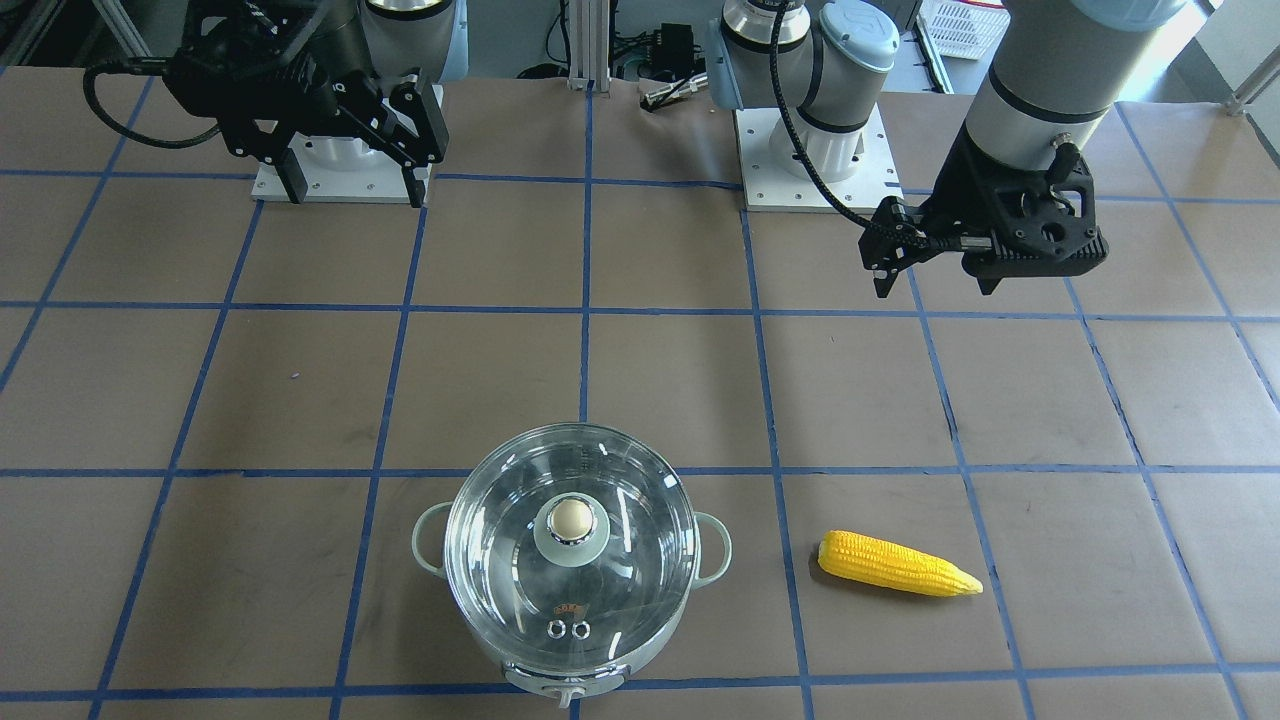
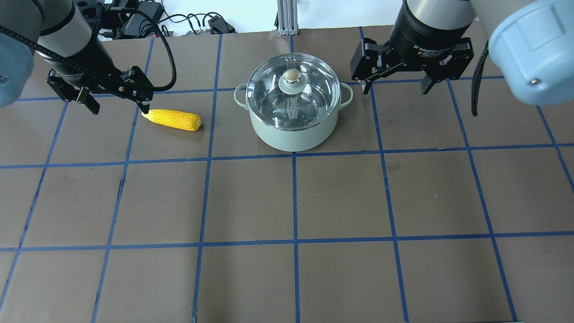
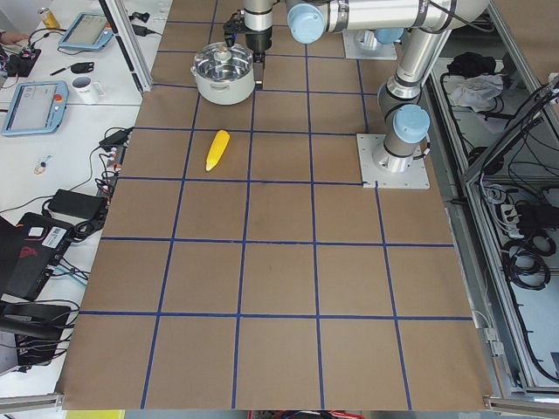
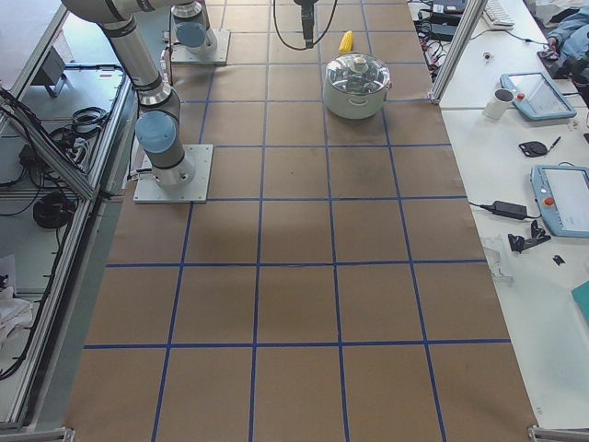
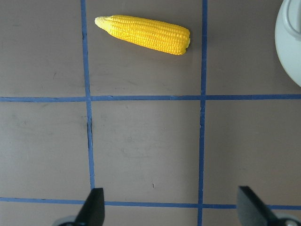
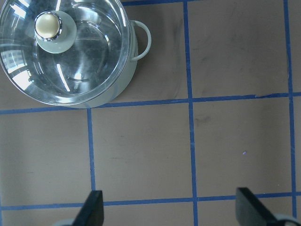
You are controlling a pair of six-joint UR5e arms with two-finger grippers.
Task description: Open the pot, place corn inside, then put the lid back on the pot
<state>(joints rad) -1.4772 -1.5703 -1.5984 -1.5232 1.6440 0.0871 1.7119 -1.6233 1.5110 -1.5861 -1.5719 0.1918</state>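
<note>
The pale mint-green pot (image 2: 291, 134) stands at the table's far middle with the clear glass lid (image 2: 269, 92) sitting on it; both also show in the front view, the pot (image 1: 600, 668) and the lid (image 1: 495, 560), and in the right wrist view the lid (image 6: 89, 61). The yellow corn (image 2: 172, 119) lies on the table to the pot's left, also seen in the front view (image 1: 895, 565) and the left wrist view (image 5: 146, 34). My left gripper (image 2: 120, 107) is open and empty, hovering near the corn's pointed end. My right gripper (image 2: 396, 87) is open and empty, to the pot's right.
The two arm base plates, the left arm's (image 1: 810, 160) and the right arm's (image 1: 345, 175), sit at the robot's side of the table. Side desks hold tablets (image 3: 35, 96) and a mug (image 3: 86, 87) beyond the table's far edge. Blue tape lines grid the brown table top (image 2: 341, 193).
</note>
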